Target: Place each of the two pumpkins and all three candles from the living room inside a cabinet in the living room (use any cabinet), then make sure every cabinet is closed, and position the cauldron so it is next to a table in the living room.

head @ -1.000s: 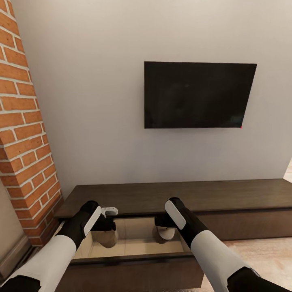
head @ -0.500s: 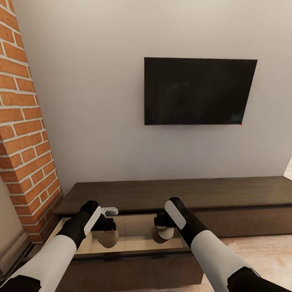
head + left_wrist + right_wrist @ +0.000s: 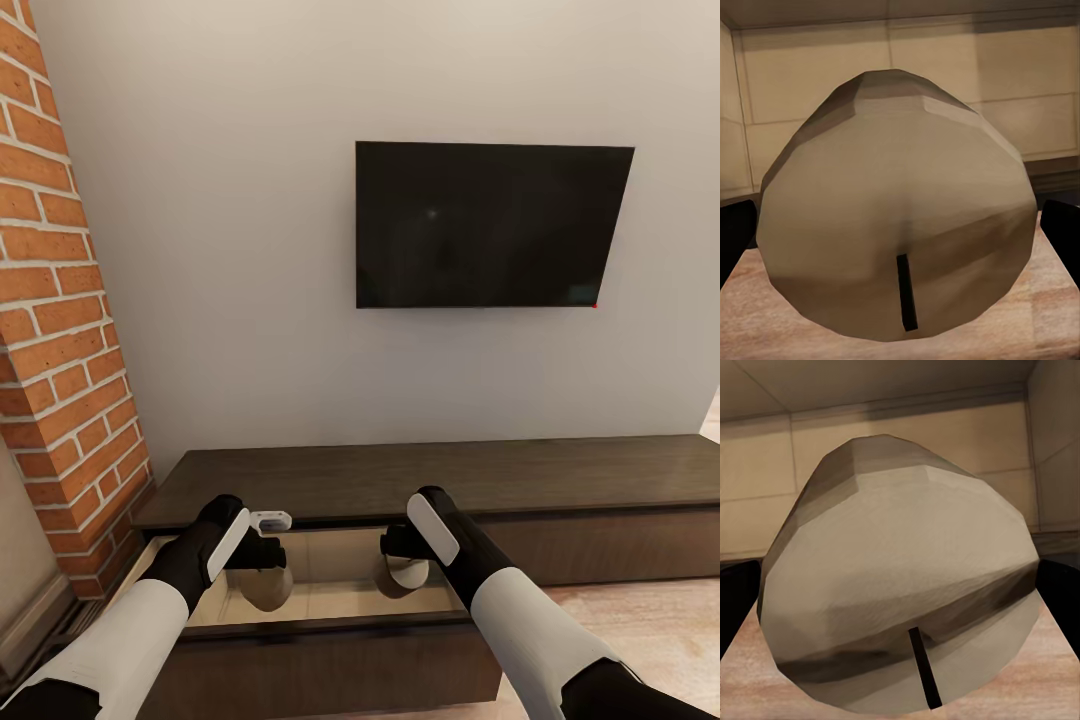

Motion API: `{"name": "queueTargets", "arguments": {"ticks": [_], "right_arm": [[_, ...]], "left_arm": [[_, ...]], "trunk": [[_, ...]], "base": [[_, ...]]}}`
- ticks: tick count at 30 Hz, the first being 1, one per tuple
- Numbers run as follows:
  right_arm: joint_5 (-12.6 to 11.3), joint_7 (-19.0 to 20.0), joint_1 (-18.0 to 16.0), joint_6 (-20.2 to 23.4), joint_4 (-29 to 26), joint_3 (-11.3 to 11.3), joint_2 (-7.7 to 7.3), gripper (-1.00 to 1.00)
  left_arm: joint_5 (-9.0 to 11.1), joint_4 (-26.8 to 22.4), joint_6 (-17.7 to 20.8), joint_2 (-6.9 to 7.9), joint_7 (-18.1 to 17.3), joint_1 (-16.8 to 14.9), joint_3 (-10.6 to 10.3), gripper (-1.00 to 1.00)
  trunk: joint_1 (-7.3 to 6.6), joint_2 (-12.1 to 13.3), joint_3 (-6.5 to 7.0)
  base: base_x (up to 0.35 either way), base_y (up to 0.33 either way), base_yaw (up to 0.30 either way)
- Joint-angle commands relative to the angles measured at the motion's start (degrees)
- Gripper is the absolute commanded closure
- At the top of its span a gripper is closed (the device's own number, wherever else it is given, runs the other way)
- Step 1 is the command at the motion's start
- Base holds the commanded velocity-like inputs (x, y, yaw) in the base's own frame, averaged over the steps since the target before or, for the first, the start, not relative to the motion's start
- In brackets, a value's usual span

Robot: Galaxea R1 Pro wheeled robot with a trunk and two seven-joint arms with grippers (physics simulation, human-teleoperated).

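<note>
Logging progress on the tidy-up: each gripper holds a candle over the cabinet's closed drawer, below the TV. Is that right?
Not quite: the drawer is open, not closed. The head view shows its pale wood inside under both grippers. The rest stands: the left gripper holds a candle, the right gripper holds another candle, both over the cabinet below the TV.
</note>
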Motion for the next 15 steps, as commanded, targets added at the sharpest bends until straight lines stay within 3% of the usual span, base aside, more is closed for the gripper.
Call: {"name": "queueTargets", "arguments": {"ticks": [1,15], "right_arm": [[-0.6,-0.58,-0.05,0.04,-0.07,0.2,-0.03,1.0],[-0.66,-0.57,-0.05,0.16,-0.19,0.21,0.0,1.0]], "left_arm": [[0.59,-0.07,0.16,0.08,0.41,-0.04,-0.32,1.0],[0.61,-0.11,0.16,0.08,0.37,-0.04,-0.32,1.0]], "trunk": [[-0.01,-0.03,-0.07],[-0.01,-0.03,-0.07]], "base": [[0.009,0.0,0.0],[0.083,0.0,0.0]]}}
